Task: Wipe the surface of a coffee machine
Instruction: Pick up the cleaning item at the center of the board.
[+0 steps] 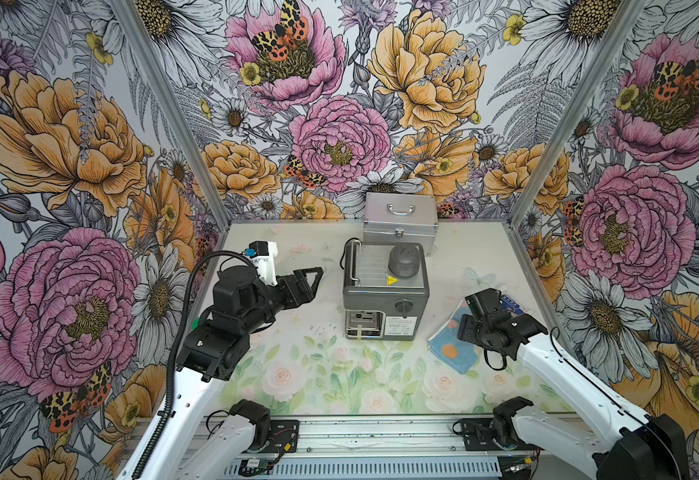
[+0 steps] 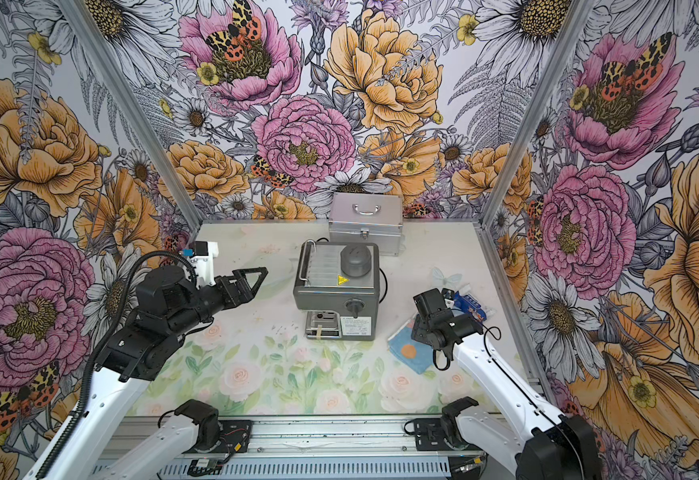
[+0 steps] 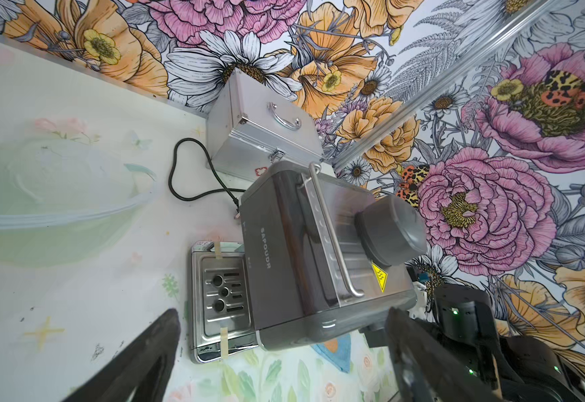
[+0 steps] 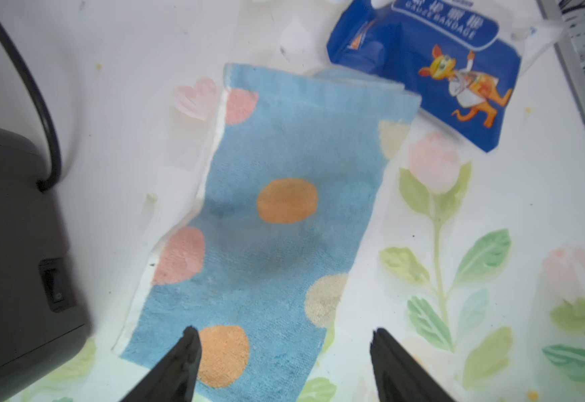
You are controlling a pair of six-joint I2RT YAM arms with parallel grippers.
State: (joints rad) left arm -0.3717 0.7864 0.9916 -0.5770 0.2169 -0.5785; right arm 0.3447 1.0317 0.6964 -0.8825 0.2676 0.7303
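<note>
Flowered wallpaper is wrapping the walls around a pale, rose-printed tabletop (image 1: pixel 297 374). The coffee machine (image 1: pixel 385 291) is sitting near the table's middle, just in front of a silver case (image 1: pixel 399 220) with a bent-wire handle.

Judging from how things lie, the wiping is not yet begun. The cloth (image 4: pixel 277 215) is lying flat on the table beside the machine, and nothing is touching the machine's surfaces. Picking up the cloth and the whole wipe appear to be left.

The right gripper (image 4: pixel 284 334) is hovering over the near end of the cloth, its fingers spread wide and holding nothing. The left gripper (image 1: pixel 316 275) is pointing at the machine's side from a short way off, fingers likewise spread and empty.

The machine is showing as a boxy body of smooth, dark-grey metal with rounded corners. It is carrying a ribbed top, a thin chrome rail, a matte dome cap (image 1: pixel 406 259) and a shiny perforated drip tray (image 3: pixel 221 299). Its black cord (image 3: pixel 193 167) is looping behind it. The cloth is looking soft and napped, blue with orange, pink and cream dots. A glossy blue packet (image 4: pixel 423 69) is lying just beyond it.
</note>
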